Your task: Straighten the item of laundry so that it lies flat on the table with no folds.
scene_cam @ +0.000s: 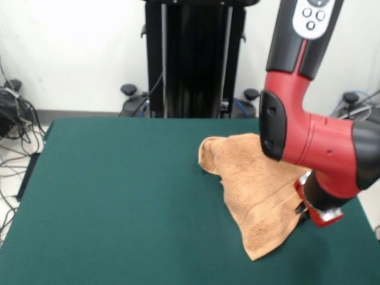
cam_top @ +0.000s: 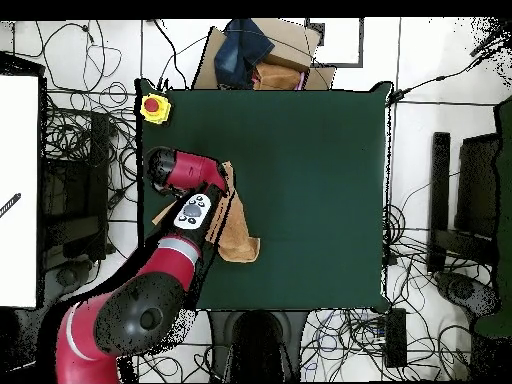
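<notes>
Peach-orange terry cloth, the towel (scene_cam: 255, 190), lies bunched on the dark green table (scene_cam: 119, 196), toward 3 o'clock in the front view. It is far from flat: one rounded lobe is folded over at its 10 o'clock end, and a narrower tongue with a woven band runs down to 6 o'clock. Its 3 o'clock side is hidden behind the red arm (scene_cam: 314, 142), so I can't see how far the cloth reaches there.

Below the arm's elbow only a red and black wrist piece shows, touching or just beside the towel's edge. The gripper itself is covered by the arm in both views, and though it is closed, I cannot tell whether it is pinching the cloth.

From overhead, the towel (cam_top: 238, 235) sits near the table's (cam_top: 310, 180) 9 o'clock edge, and the arm (cam_top: 185, 205) lies across most of it; just 1 strip and a corner toward 5 o'clock stay visible. A yellow box with a red button (cam_top: 154, 107) rests at the table's 10 o'clock corner. A brown carton (cam_top: 275, 60) sits past the 12 o'clock edge, partly cut off by dark fabric on top.
</notes>
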Motion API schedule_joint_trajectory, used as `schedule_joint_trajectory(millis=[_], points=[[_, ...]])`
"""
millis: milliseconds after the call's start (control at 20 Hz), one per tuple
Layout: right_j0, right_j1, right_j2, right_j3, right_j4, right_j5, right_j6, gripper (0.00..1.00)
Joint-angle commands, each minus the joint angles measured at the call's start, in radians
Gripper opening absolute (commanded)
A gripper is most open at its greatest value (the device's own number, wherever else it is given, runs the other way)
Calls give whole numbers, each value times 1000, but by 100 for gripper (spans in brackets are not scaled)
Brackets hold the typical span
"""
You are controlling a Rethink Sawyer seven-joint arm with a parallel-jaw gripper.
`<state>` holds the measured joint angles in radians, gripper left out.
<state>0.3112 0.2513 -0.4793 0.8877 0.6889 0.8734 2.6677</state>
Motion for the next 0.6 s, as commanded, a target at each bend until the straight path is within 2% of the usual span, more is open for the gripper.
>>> schedule_joint_trajectory(millis=[50,250,600], points=[[22,104,66,-38,24,-100,299,0],[29,127,65,-52,22,-123,298,0],[4,117,47,-23,-22,-147,214,0]])
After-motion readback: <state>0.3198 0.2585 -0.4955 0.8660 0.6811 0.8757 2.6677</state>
